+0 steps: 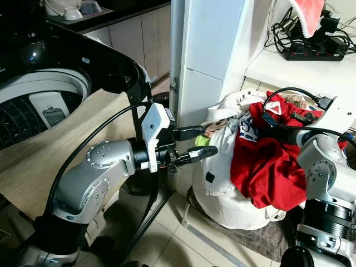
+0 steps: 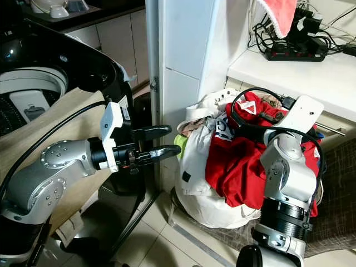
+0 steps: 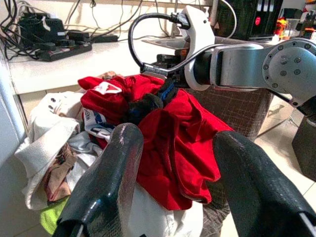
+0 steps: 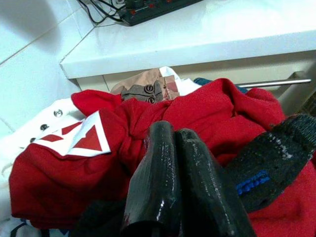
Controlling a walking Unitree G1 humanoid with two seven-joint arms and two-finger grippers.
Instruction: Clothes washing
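Head camera: a Unitree G1 stands between an open top-loading washing machine on its left and a white laundry bag heaped with clothes at the foot of a white wall. The left gripper hovers level, its two black fingers apart with nothing between them, just beside the bag, apparently poised to take the next piece. The right gripper reaches onto the top of the heap, where a red garment spills down the bag's front; its fingertips are on top of the cloth here.

Left wrist camera: between the spread fingers, the red garment lies near and ahead, draped over white and grey pieces, with the right arm pushed in from the far side and a power strip on the white shelf behind.

Right wrist camera: the right gripper's fingers are pressed together against the red garment beside its white triangle logo; whether any cloth is pinched between them cannot be told. A dark sock with blue marks lies touching the fingers' side, on the same heap
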